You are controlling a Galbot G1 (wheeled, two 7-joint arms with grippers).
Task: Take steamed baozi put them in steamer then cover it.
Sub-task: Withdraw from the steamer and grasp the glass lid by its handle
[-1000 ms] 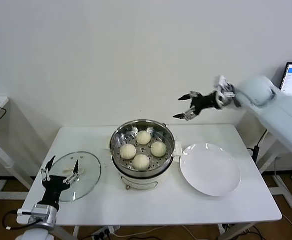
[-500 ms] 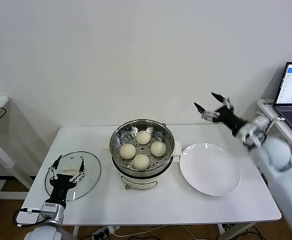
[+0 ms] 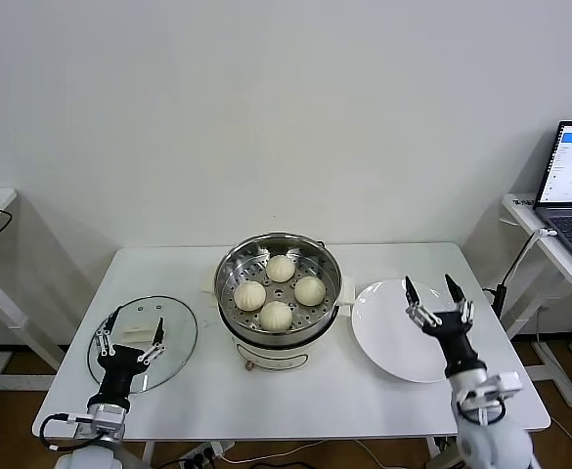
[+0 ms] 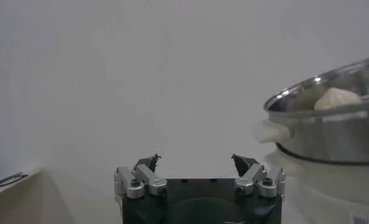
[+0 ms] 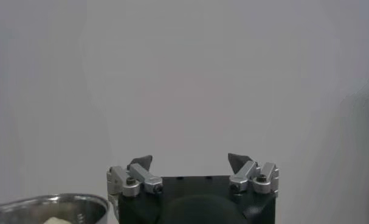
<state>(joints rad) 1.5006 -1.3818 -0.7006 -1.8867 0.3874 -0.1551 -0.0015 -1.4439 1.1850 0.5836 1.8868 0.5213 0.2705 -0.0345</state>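
Centre of the head view: steamer (image 3: 280,293) sits on the tabletop (image 3: 295,391) with all four steamed baozi (image 3: 281,291) already on its perforated tray, still uncovered. Glass lid (image 3: 173,337) lies flat at lower left, well apart from the pot. Left gripper (image 3: 129,327) hovers over the lid, fingers (image 3: 105,327) spread, pinching nothing. Right gripper (image 3: 437,298) is at lower right above the white plate (image 3: 393,342), fingers spread too, empty.

Risks, as a judgement: the lid's white handle is small and low, so a spread grip closing off-centre could slip or skid the glass toward the near tabletop edge. A tilted lid could catch the steamer rim, land on a bun, or nudge the pot on its white base. Glass dropped from height could crack. Right arm close to the plate could bump it.

Surface: plain white tabletop, smooth, little friction likely. Room: bare white wall behind, laptop (image 3: 571,186) on a side stand at far right, another white desk edge at far left.
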